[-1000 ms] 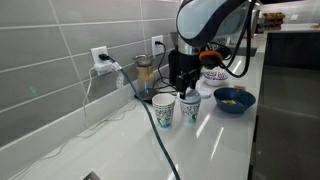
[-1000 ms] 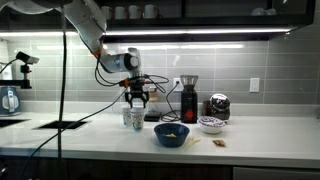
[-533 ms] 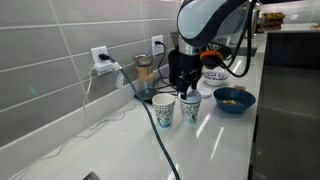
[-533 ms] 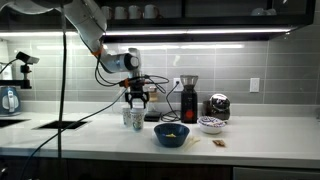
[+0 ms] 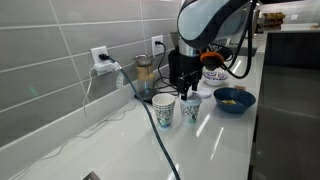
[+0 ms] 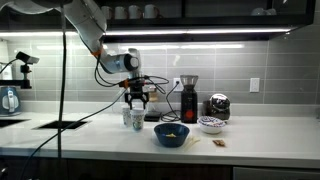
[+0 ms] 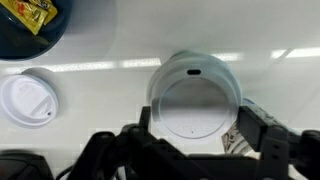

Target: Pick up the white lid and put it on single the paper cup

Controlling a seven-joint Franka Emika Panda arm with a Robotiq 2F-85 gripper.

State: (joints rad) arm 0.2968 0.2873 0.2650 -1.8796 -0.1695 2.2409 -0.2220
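I saw white lid resting on paper cup, centred between jaws; gripper spread, holding nothing. I judged lid light, thin, bendy, slick: pinch opposite rim edges

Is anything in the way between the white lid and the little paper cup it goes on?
No, nothing visible is. In the wrist view the white lid lies under the gripper, right over the paper cup. The taller cup stands off to the side, not between them.
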